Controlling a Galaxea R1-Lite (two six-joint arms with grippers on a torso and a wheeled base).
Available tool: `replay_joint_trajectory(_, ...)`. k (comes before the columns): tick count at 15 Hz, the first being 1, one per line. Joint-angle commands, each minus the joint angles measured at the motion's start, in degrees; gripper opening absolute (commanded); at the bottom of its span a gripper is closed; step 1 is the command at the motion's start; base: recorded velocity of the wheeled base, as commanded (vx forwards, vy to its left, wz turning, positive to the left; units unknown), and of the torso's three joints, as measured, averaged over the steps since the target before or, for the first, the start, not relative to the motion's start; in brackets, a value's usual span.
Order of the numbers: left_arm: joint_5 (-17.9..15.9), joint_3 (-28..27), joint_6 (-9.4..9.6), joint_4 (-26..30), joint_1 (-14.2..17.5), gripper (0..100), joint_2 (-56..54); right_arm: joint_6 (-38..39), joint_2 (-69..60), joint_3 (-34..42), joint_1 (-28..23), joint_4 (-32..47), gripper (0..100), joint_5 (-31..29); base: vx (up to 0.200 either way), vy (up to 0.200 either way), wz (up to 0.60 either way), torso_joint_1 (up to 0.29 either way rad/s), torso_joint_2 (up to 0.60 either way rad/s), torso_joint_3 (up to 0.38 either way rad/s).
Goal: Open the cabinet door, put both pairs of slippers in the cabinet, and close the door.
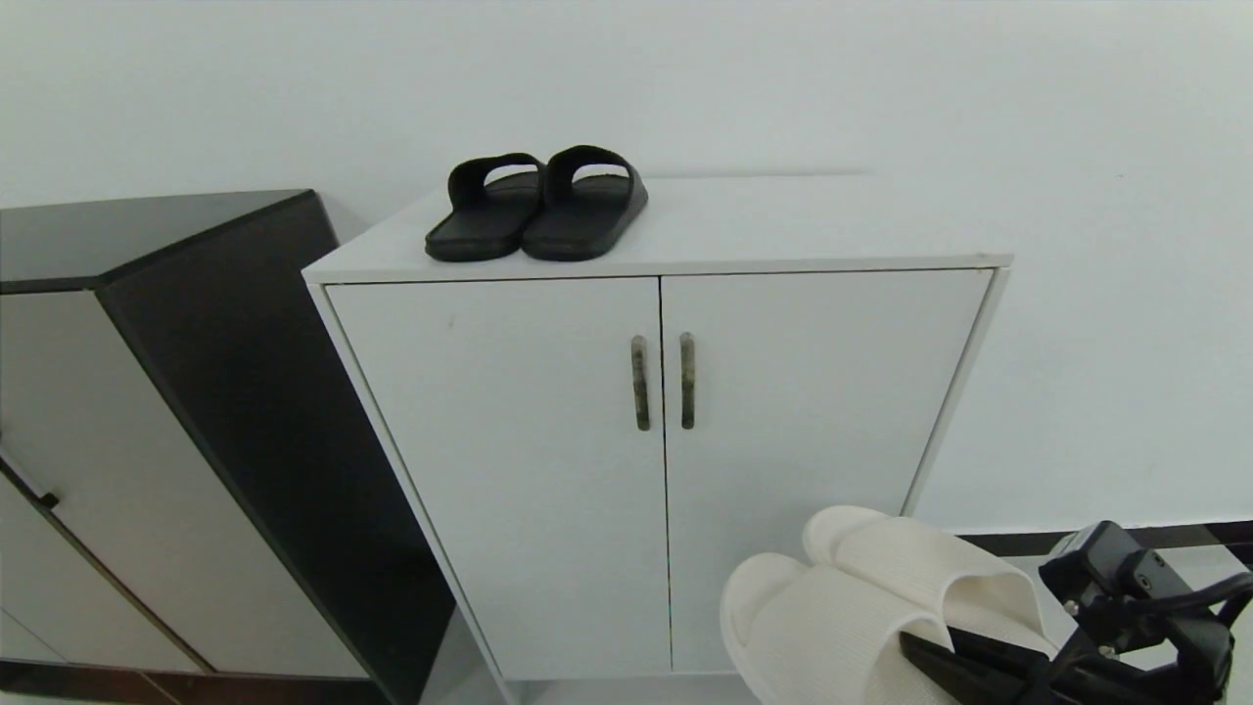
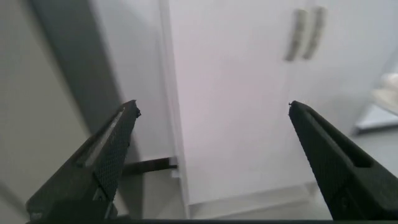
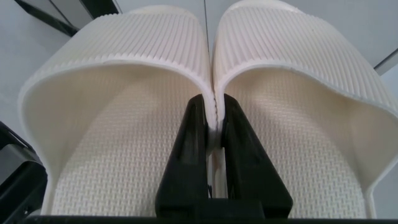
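- White wall point(image 1: 979, 98) behind; cabinet point(image 1: 509, 460) mid-frame, doors point(image 1: 812, 411) shut; black slippers point(image 1: 538, 206) on its top, upper centre.
- Right gripper point(image 3: 213, 112) pinches white slippers point(image 1: 881, 597) by inner edges, lower right; we fear one slipping free.
- Left gripper point(image 2: 213, 107) gapes empty; a swinging door could strike the held pair.

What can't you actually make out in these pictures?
Head view: the inside of the white cabinet, behind its shut doors.
Head view: the near ends of the white slippers, cut off by the bottom edge.
Head view: much of the dark cabinet, cut off by the left edge.
Left wrist view: the door handles, too blurred for detail.
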Motion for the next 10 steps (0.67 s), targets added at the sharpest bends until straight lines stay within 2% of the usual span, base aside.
replay_joint_trajectory(1, -7.94, -4.73, 0.56, -3.33, -0.49, 100, 14.26, 0.05, 0.15, -0.17, -0.02, 0.01, 0, 0.01, 0.0, 0.0, 0.0, -0.119, 0.46, 0.344)
replay_joint_trajectory(2, -11.55, -5.78, 0.65, -4.74, -0.57, 100, 18.22, -0.03, 0.15, -0.17, -0.02, 0.01, 0, 0.18, 0.0, 0.0, 0.0, -0.11, 0.45, 0.339)
replay_joint_trajectory(3, -11.55, -5.78, 0.65, -4.74, -0.57, 100, 18.22, -0.03, 0.15, -0.17, -0.02, 0.01, 0, 0.18, 0.0, 0.0, 0.0, -0.1, 0.45, 0.344)
replay_joint_trajectory(4, -17.44, -7.8, 2.14, -8.96, -1.8, 100, 28.24, 0.05, 1.11, 0.01, -0.02, 0.01, 0, 0.44, 0.0, 0.0, 0.0, -0.09, 0.44, 0.349)
replay_joint_trajectory(6, -16.73, -11.49, 4.25, -13.26, -2.68, 100, 37.82, 0.05, 1.73, -0.52, -0.02, -0.08, 0, 0.36, 0.0, 0.0, 0.0, -0.061, 0.45, 0.371)
replay_joint_trajectory(7, -16.56, -14.22, 4.08, -16.34, -3.74, 100, 42.04, 0.14, 2.26, -2.37, -0.11, 0.01, 0, 0.18, 0.0, 0.0, 0.0, -0.041, 0.45, 0.378)
replay_joint_trajectory(9, -16.29, -16.5, 3.9, -16.69, -8.31, 100, 43.62, 0.14, 4.1, -4.39, -0.28, -0.16, 0, -0.08, 0.0, 0.0, 0.0, -0.022, 0.35, 0.327)
replay_joint_trajectory(10, -14.18, -17.03, 3.99, -16.69, -11.47, 100, 43.44, 0.14, 5.07, -5.97, -0.46, -0.34, 0, -0.08, 0.0, 0.0, 0.0, -0.012, 0.15, 0.144)
